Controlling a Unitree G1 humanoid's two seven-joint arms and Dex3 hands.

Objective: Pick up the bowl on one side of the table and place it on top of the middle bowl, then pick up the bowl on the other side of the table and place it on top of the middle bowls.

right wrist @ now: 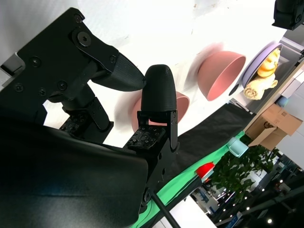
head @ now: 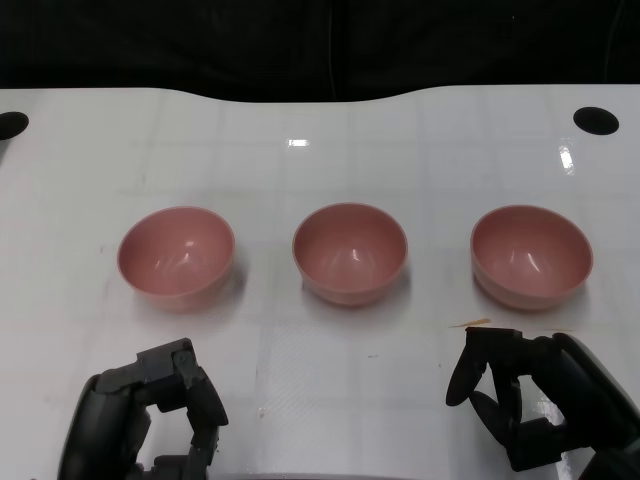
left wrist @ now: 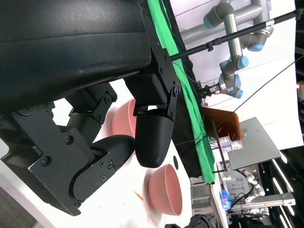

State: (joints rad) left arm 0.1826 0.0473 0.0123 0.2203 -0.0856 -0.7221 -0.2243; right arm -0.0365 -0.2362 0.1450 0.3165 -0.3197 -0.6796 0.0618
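Observation:
Three pink bowls stand in a row across the white table (head: 320, 170): the left bowl (head: 177, 255), the middle bowl (head: 349, 250) and the right bowl (head: 530, 255). All are upright, empty and apart from each other. My left hand (head: 150, 415) hovers near the front edge, in front of the left bowl, fingers shut and holding nothing. My right hand (head: 535, 400) sits in front of the right bowl, likewise empty. The left wrist view shows the right bowl (left wrist: 166, 190) past my fingers (left wrist: 152, 137). A bowl (right wrist: 221, 73) shows in the right wrist view, and another (right wrist: 180, 102) partly behind a fingertip (right wrist: 159, 88).
Black round holes lie at the far right corner (head: 597, 120) and far left corner (head: 10, 125) of the table. A small orange fleck (head: 470, 323) lies in front of the right bowl. Dark cloth runs along the back edge. Grey-blue robot arms (left wrist: 232, 33) stand beyond the table.

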